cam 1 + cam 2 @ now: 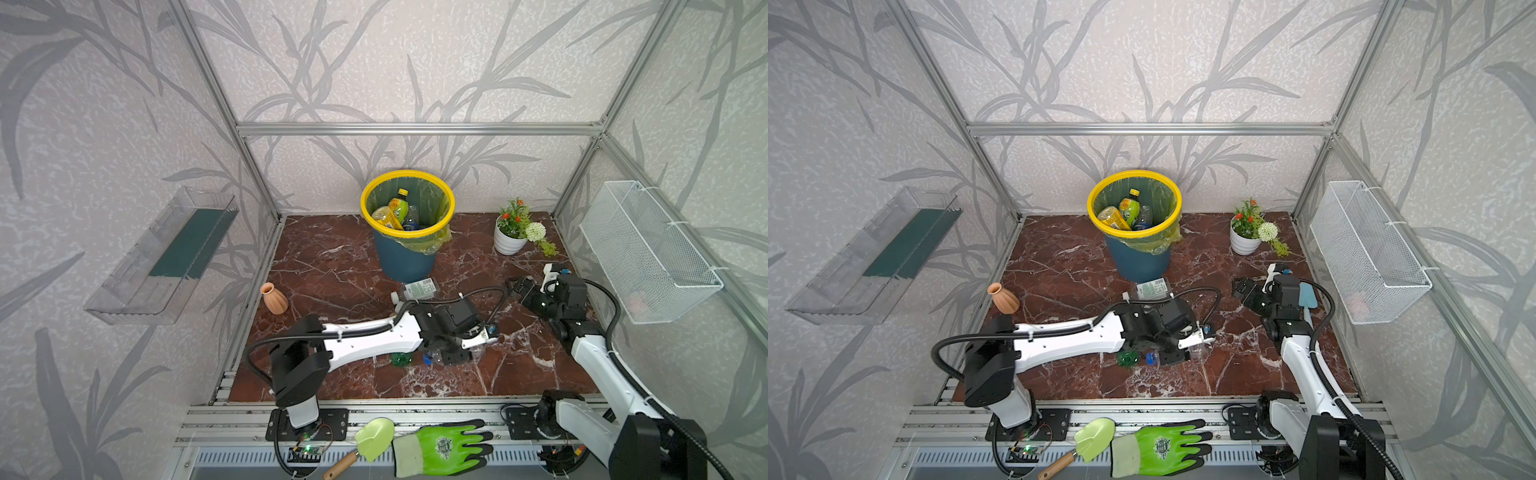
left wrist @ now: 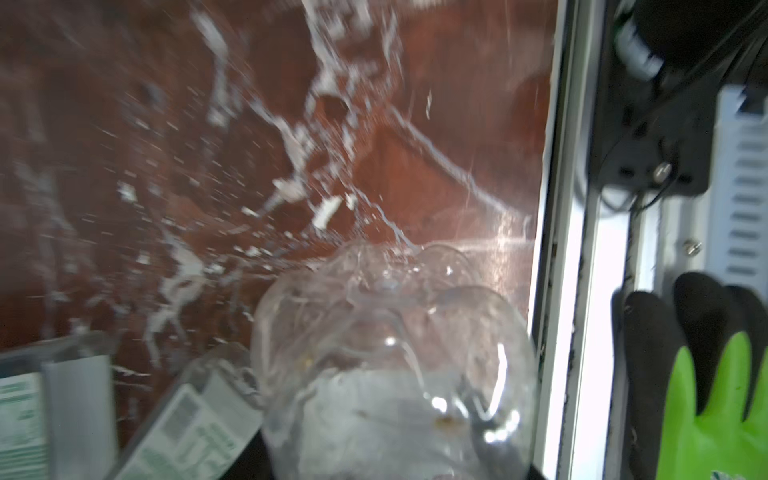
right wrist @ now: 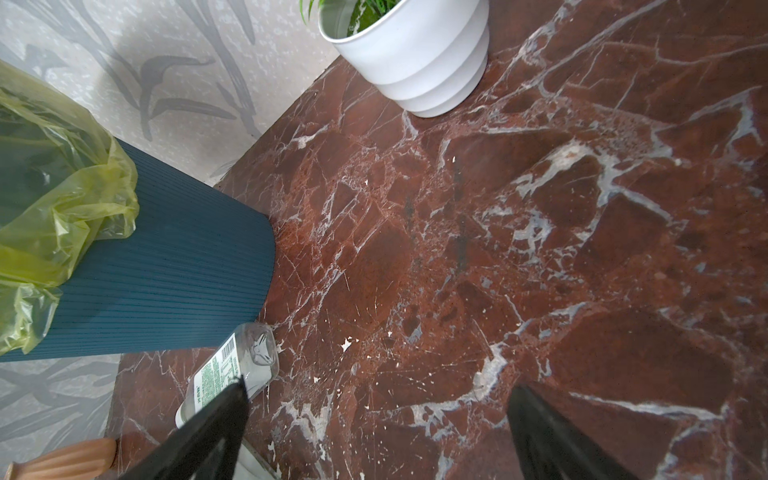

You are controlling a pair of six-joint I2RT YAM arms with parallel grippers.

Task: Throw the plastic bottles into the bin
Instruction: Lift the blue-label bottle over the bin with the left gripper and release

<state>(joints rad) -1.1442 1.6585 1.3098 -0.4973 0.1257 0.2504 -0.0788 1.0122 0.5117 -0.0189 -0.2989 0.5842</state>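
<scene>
The left gripper (image 1: 453, 355) pinches a clear bottle (image 2: 386, 365) with a lobed base, while the right gripper (image 3: 376, 388) stands spread.

The bin (image 1: 405, 262) is dark blue with fine ribbing, a bright yellow rim and a see-through yellow-green bag (image 3: 62, 199). The table (image 1: 324, 266) is red-brown marble veined with white. The walls (image 1: 374, 62) are pale grey with darker grey leaf sprays. The vase (image 1: 274, 299) is terracotta, the flower pot (image 1: 509, 243) white, the basket (image 1: 648, 249) white wire. The glove (image 1: 440, 446) is vivid green with black fingertips. The flat bottle (image 1: 419, 289) has a white-and-green label, the clear bottle (image 2: 395, 353) is colourless, and the green bottle (image 1: 401, 359) is deep green.
</scene>
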